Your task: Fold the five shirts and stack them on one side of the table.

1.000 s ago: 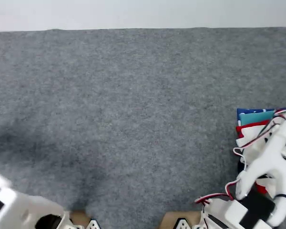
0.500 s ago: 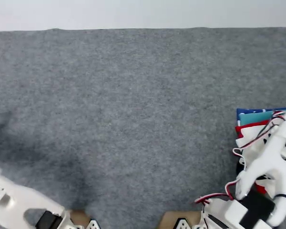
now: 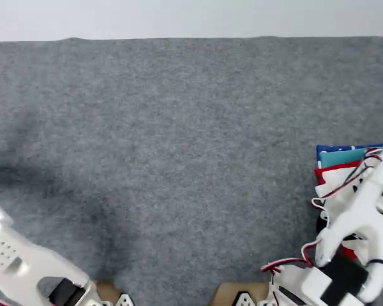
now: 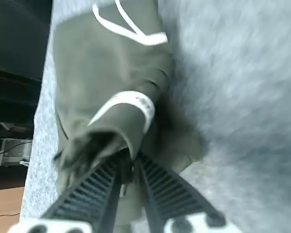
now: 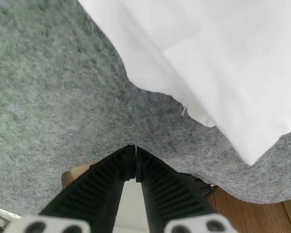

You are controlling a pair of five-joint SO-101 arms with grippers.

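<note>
An olive shirt [image 4: 106,73] with white trim lies crumpled on the grey felt by the table's edge. My left gripper [image 4: 130,160] is shut on a fold of it. In the high view the left arm [image 3: 25,268] sits at the near left corner. A stack of folded shirts [image 3: 341,162], with blue, teal, red and white layers showing, lies at the right edge. The right arm [image 3: 364,217] rests over the stack. My right gripper [image 5: 136,148] is shut on nothing, just above the felt beside the white shirt [image 5: 223,63].
Grey felt [image 3: 191,140] covers the table back to a pale wall. The felt's edge [image 4: 41,126] runs beside the olive shirt, with dark floor beyond it. Bare wood [image 5: 262,204] shows past the felt near the right gripper.
The left arm has shifted at the near left corner, and its shadow on the felt moved with it. The right arm and the stack have stayed still.
</note>
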